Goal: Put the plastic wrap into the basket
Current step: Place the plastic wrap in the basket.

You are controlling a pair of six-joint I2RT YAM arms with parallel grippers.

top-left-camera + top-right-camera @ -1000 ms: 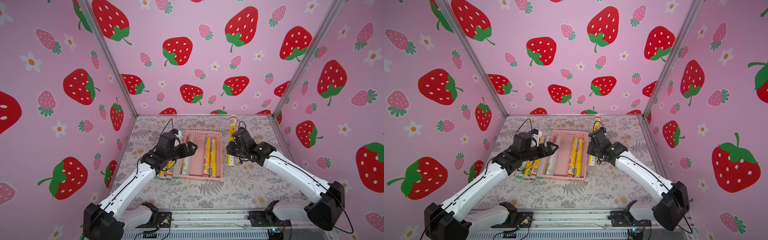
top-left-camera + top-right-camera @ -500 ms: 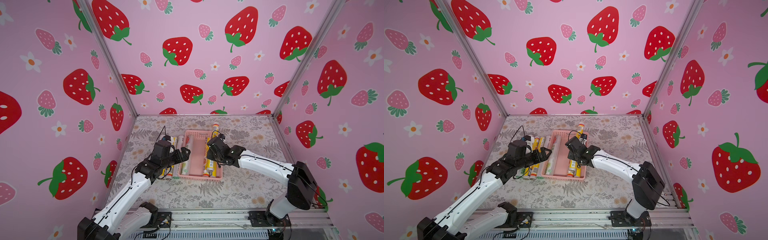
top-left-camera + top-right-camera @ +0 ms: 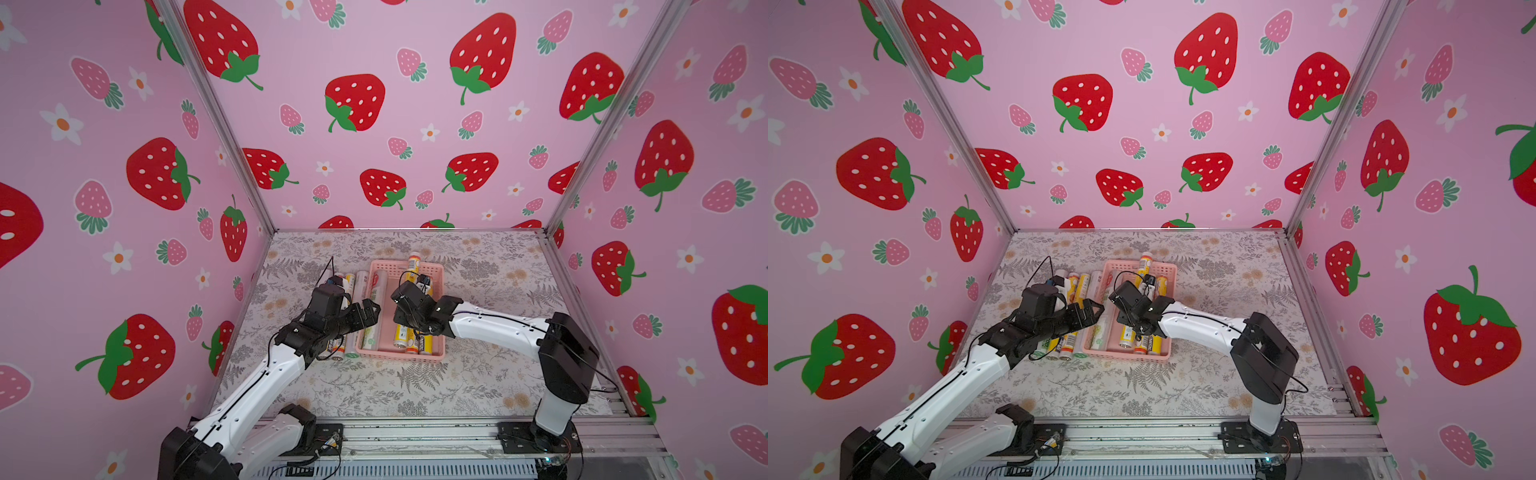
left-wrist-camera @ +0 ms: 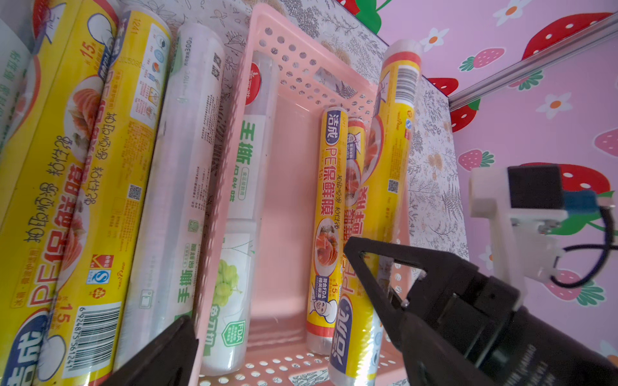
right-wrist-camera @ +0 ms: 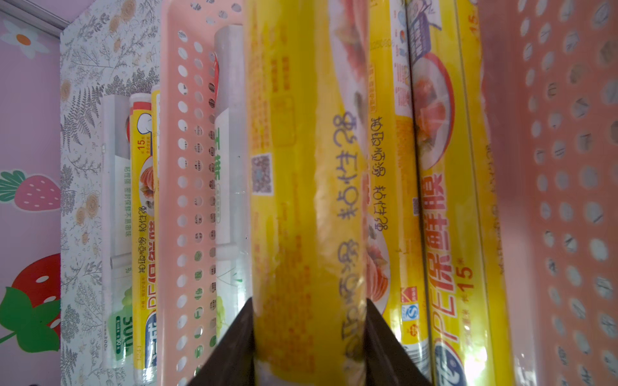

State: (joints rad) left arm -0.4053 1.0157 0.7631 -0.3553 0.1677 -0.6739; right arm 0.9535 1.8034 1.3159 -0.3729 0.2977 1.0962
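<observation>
Tabletop: four plastic wrap rolls lay outside, left of the basket. Left pincer: jaws apart, empty, above the basket's left wall, near end. Basket contents: one white roll, two yellow rolls. Right pincer: clamped on a fourth, tilted yellow roll, far end over the far rim. Roughly half remained.
</observation>
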